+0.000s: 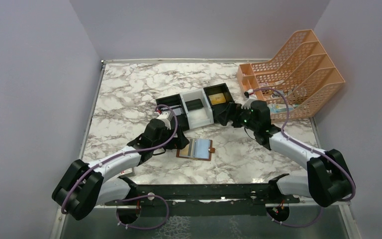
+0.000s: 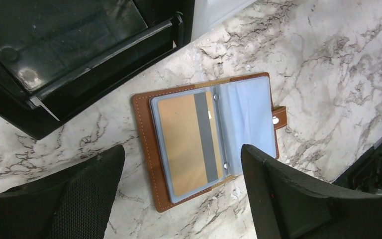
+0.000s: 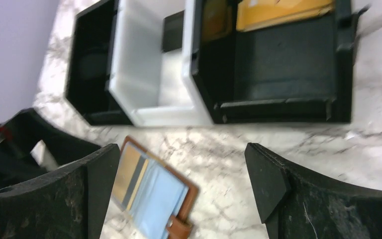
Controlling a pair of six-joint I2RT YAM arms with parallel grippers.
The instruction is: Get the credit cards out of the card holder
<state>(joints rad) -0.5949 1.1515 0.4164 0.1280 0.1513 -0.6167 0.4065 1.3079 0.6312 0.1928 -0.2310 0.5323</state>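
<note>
Near-centre on the marbled white-grey table, just nearer than the black-white-black three-compartment plastic tray: small brown leather bifold card holder, open and flat, thin gold credit card with a grey stripe sleeved inside. Probably light, floppy and apt to slide, so pin the leather and pinch the stiff, slick card by its edge; left gripper and right gripper both spread wide, empty. No legible brand or writing.

A robot lab cell: plain lilac walls box in a marble-patterned table.
</note>
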